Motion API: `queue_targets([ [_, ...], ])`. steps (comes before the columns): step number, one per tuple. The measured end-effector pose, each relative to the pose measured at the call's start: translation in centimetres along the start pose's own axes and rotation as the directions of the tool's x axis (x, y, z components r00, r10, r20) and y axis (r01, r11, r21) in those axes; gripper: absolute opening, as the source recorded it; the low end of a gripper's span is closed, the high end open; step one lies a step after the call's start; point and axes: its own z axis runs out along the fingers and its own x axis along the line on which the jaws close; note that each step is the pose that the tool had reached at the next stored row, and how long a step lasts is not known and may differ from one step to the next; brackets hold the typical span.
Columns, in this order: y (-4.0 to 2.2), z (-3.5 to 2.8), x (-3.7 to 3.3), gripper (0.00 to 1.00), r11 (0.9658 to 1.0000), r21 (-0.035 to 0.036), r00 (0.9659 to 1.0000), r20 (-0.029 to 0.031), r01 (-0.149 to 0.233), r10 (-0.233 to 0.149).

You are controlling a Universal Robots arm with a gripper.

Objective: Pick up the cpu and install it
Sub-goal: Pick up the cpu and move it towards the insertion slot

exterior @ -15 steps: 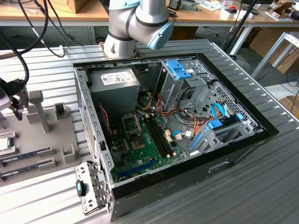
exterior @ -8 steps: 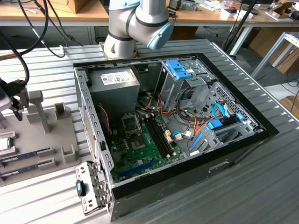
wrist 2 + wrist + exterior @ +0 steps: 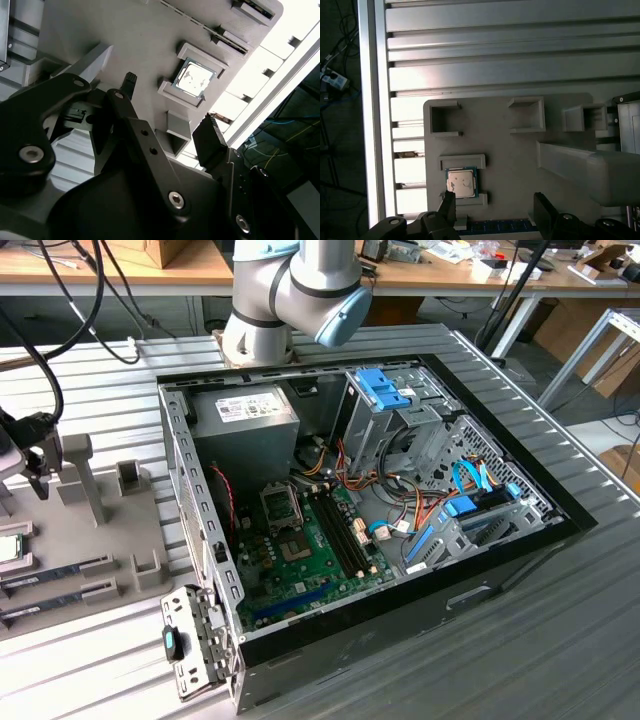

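Pincer (image 3: 170, 102) (image 3: 494, 202): I find the two black fingers spread well apart, with nothing held between them. In the second wrist view one ribbed fingertip (image 3: 131, 79) is near the cpu's holder, and the other is off to one side of it.

The cpu (image 3: 194, 80) (image 3: 461, 182) lies flat in its seat on the grey fixture tray (image 3: 510, 150), silver top up and green rim visible, framed by two raised brackets. In the first wrist view one fingertip (image 3: 448, 200) overlaps the chip's edge. I cannot tell whether it touches. The chip has not been lifted.

In the exterior view the cpu (image 3: 8, 547) sits at the view's left edge. Memory sticks (image 3: 55, 572) lie in slots just beside it on the same tray.

The tray rests on a slatted aluminium table (image 3: 510, 50).

The open computer case (image 3: 400, 630) stands to the exterior view's right of the tray, well apart from the chip. The motherboard (image 3: 300, 570) is exposed, and its metal-framed socket (image 3: 280, 505) holds no chip.
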Motion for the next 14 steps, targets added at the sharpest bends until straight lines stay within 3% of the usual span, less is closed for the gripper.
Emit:
queue_targets([
  [14,-0.01,0.28,0.01,0.72,1.0000,0.0000,1.0000,0.0001,0.000,0.000],
])
